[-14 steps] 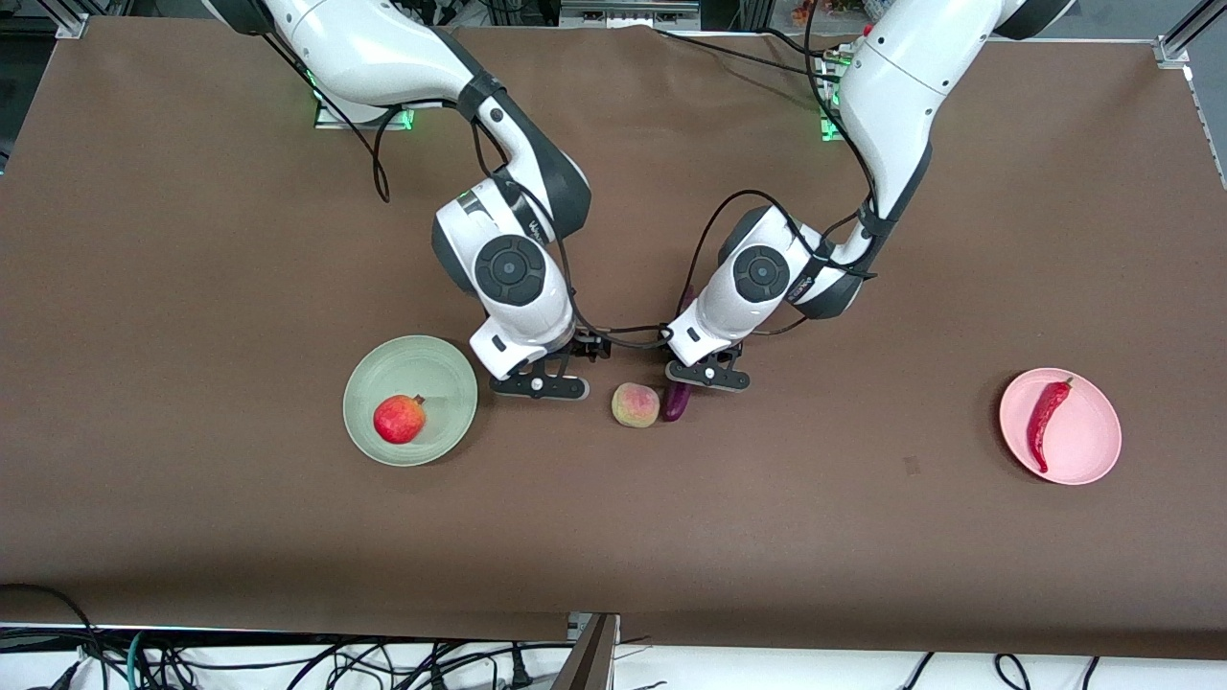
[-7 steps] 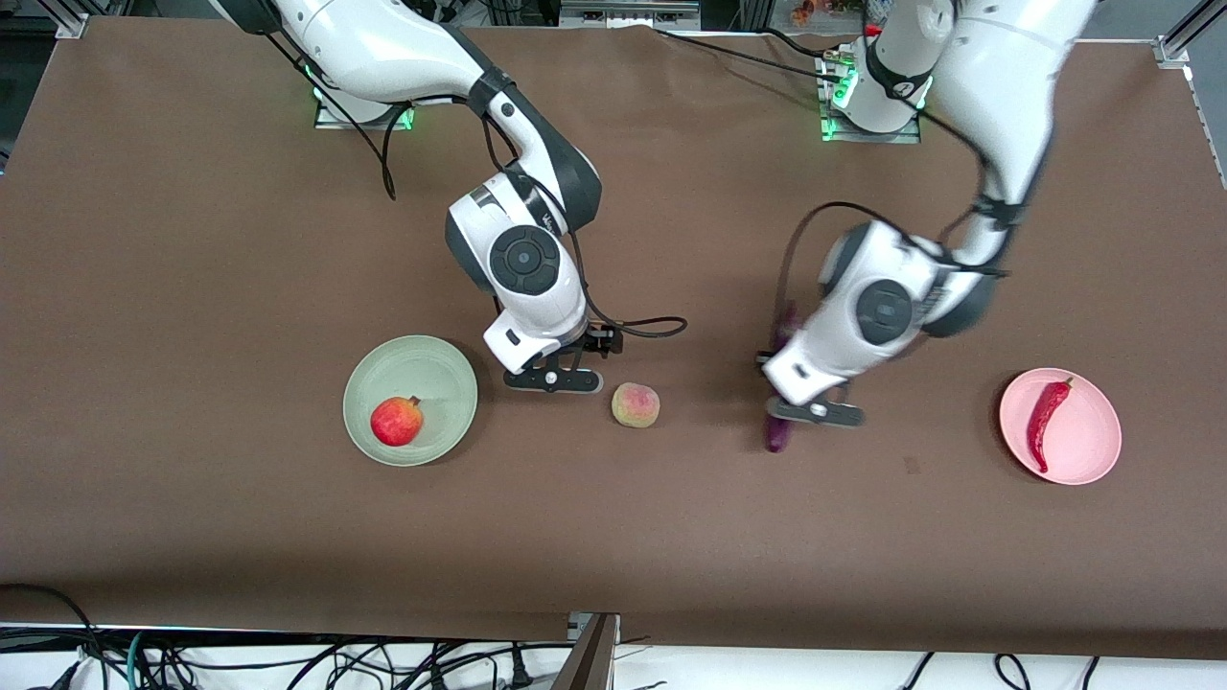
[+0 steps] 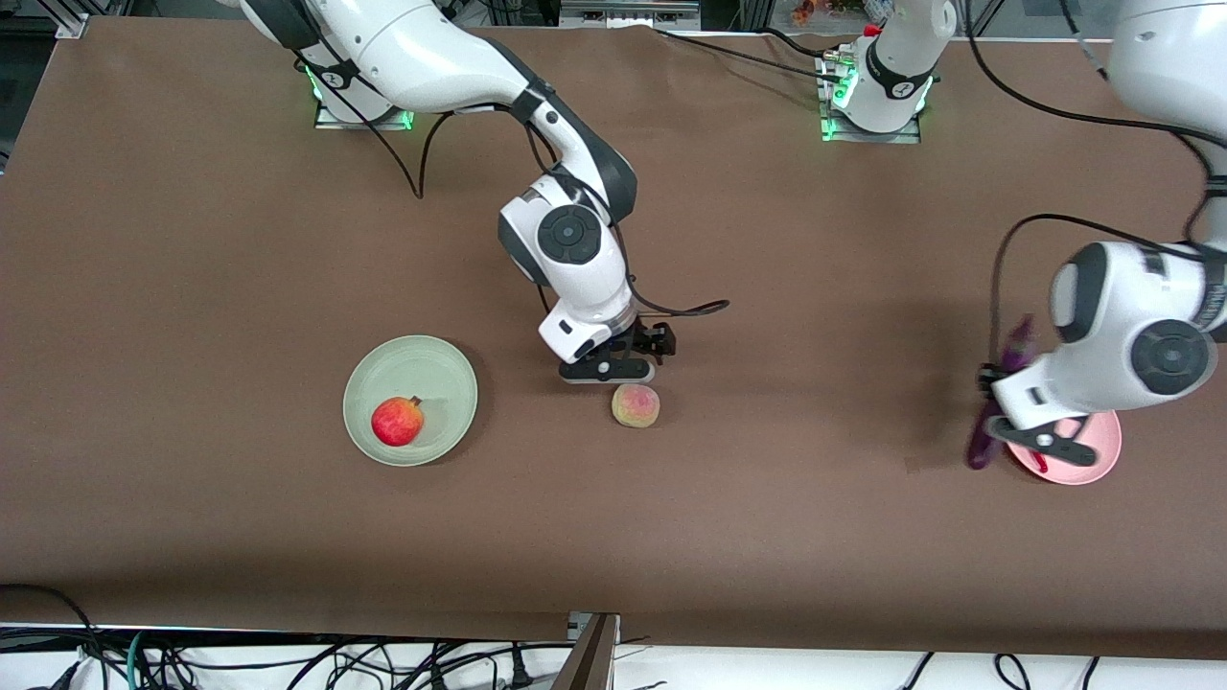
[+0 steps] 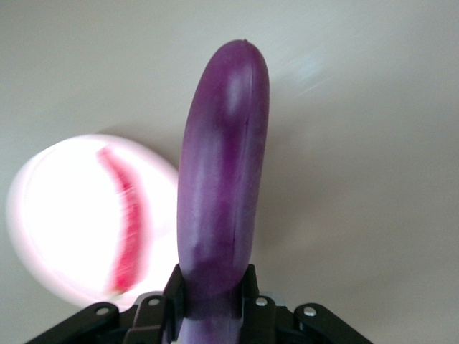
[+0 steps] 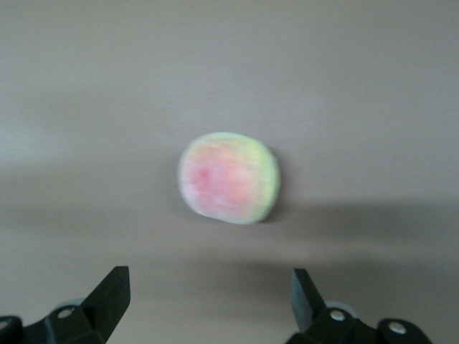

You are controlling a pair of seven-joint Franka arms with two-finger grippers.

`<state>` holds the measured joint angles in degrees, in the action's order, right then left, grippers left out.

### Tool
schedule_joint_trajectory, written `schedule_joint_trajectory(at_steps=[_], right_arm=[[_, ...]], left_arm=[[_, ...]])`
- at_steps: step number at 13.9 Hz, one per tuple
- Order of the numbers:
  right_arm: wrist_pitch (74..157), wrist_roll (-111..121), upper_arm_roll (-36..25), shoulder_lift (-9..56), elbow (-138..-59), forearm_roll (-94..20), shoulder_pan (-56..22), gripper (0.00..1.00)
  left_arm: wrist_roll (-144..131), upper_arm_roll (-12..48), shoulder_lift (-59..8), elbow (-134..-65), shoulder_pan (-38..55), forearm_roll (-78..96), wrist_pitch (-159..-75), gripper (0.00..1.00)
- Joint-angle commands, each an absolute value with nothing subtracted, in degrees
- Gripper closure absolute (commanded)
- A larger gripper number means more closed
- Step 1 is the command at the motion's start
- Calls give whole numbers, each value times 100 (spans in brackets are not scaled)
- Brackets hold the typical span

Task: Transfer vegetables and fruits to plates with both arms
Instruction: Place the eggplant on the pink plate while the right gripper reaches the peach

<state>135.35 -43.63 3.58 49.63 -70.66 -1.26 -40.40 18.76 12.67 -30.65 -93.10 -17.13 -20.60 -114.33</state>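
Left arm swung from mid-table out toward its own end over the last second, carrying the eggplant (image 3: 982, 447) with it; right arm shifted sideways from beside the green plate (image 3: 369, 383) to the peach (image 3: 635, 405).

Left hand (image 3: 1043, 442) is up in the air over the edge of the pink plate (image 3: 1102, 460), fingers clamped tight on the eggplant. Left wrist view shows the black fingers (image 4: 174, 290) pinching the eggplant (image 4: 222, 193) on both sides near one end, the rest sticking out past them. Eggplant hangs over the table just beside the plate rim, not over the plate's middle. Pink plate (image 4: 50, 215) in that view has the red chili (image 4: 125, 215) lying in it; from the front the arm covers most of the plate and only a sliver of the chili shows.

Right hand (image 3: 608, 371) is up in the air over the table next to the peach, on the side away from the front camera. Fingers spread wide, holding nothing. Right wrist view has both fingertips (image 5: 111, 294) apart with the peach (image 5: 228, 178) ahead of them, not touching.

Peach sits on the table (image 3: 192, 240) about mid-table, between the two plates. Pomegranate (image 3: 398, 420) is in the green plate, toward the right arm's end.
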Motion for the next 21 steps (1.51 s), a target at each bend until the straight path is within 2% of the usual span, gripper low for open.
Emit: schedule_joint_trajectory(at_steps=[1,4,7,8,9,10,14,18,20,21], right_arm=[[14079,-4403,281,5167,-7040,313,-4183,1],[14351,-4386,273,5352,-6970,1141,-4184,1],[14598,-4368,150,5519,-6847,1405,-4184,1],[14712,-4377,149,5589,-6803,1441,-4184,1],[14817,-4386,123,5686,-6785,1459,-4184,1],[14923,-4386,36,5774,-6742,1485,-4184,1],[15082,-4403,-9,5959,-6653,1494,-4184,1],[15205,-4395,-44,5968,-6653,1485,-4175,2],[15205,-4368,-44,5968,-6653,1485,-4157,22],[15196,-4351,-35,5950,-6662,1477,-4140,36]], left_arm=[[2565,1380,-3234,-9202,-2415,-2828,-11696,100],[2891,1380,-3655,-9220,-2873,-2883,-12452,100],[2892,1371,-3761,-9220,-2865,-2892,-12515,100],[2892,1371,-3797,-9202,-2883,-2926,-12516,84],[2892,1371,-3779,-9193,-2865,-3022,-12516,29],[2900,1380,-3753,-9106,-2865,-3050,-12516,0],[2795,1529,-3490,-8921,-2795,-2927,-12139,0],[2769,2029,-3008,-8833,-2786,-2927,-11586,0],[2507,2406,-2691,-8798,-2786,-2909,-11007,0],[2139,2608,-2568,-8720,-2786,-2796,-10673,0]])
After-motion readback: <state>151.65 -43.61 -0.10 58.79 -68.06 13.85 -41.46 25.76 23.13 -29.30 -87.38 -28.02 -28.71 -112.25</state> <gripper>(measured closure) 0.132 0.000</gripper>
